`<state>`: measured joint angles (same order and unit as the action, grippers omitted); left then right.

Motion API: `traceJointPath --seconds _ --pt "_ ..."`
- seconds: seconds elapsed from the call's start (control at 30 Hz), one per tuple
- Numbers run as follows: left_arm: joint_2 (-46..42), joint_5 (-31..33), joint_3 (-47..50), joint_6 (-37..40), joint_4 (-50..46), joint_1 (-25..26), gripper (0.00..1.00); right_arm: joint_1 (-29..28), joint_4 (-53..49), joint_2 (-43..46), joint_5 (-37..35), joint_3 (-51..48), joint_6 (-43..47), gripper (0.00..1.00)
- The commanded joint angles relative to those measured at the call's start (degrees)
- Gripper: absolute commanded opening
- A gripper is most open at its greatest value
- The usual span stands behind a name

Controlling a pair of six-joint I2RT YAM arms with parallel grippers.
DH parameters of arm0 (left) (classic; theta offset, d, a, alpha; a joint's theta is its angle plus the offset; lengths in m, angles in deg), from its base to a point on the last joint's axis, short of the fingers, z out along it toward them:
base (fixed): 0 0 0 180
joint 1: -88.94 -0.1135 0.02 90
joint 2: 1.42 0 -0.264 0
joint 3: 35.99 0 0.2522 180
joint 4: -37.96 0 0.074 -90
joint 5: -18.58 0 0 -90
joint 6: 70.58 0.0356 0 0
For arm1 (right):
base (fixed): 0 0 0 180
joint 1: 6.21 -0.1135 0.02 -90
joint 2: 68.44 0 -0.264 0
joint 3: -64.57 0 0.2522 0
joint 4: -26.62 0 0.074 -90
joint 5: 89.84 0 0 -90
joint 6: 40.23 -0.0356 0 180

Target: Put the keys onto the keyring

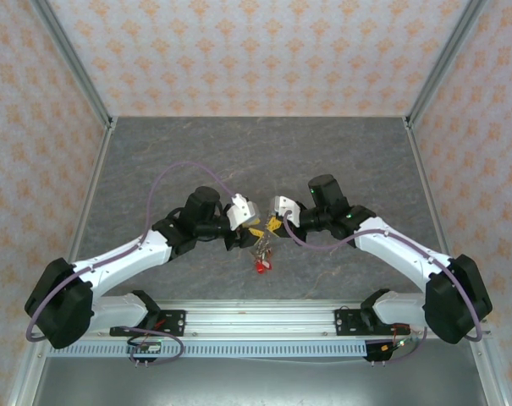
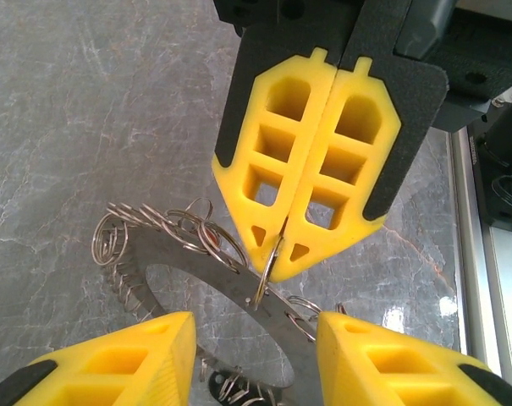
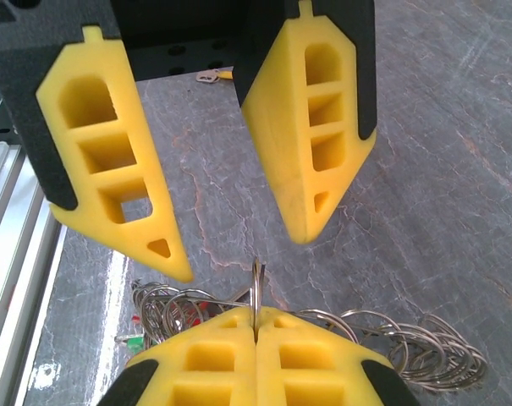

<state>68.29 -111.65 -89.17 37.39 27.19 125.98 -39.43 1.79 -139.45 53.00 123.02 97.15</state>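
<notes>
The flat grey toothed metal keyring (image 2: 188, 258) lies just below the right gripper (image 2: 281, 254), whose jaws are shut on a small wire split ring (image 2: 262, 286); facing that gripper, the left gripper (image 3: 239, 249) holds its jaws half-open and empty, so this is probably mid-threading, and the next move calls for steadying the keyring.

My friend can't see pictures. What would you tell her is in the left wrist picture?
The right gripper, shut, pinches a small wire ring over the flat toothed keyring, which carries more wire rings. The left gripper's yellow fingers stand apart at the bottom.
</notes>
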Motion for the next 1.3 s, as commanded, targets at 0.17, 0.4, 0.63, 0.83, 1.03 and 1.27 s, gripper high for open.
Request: traceJointPath --seconds 0.17,0.4,0.63,0.83,1.03,1.27 --pt "1.07 -0.91 -3.15 2.55 -0.90 0.64 0.38 0.25 2.90 -0.36 4.17 1.73 -0.05 0.00" --pt "2.30 -1.62 -4.77 4.14 -3.41 0.84 0.23 0.25 3.10 -0.37 4.74 1.63 -0.27 0.00" --pt "2.92 -1.57 -5.04 4.65 -4.56 0.97 0.24 0.25 3.24 -0.36 5.14 1.84 -0.36 0.00" --pt "3.38 -1.55 -5.62 5.28 -5.68 1.02 0.20 0.25 4.07 -0.46 5.76 1.68 -1.21 0.00" --pt "3.50 -2.31 -5.93 4.83 -5.02 1.02 0.16 0.25 4.43 -0.58 5.85 1.70 -1.91 0.00" --pt "3.51 -2.14 -6.13 4.71 -4.87 1.11 0.18 0.25 4.37 -0.91 6.11 1.90 -2.31 0.00"
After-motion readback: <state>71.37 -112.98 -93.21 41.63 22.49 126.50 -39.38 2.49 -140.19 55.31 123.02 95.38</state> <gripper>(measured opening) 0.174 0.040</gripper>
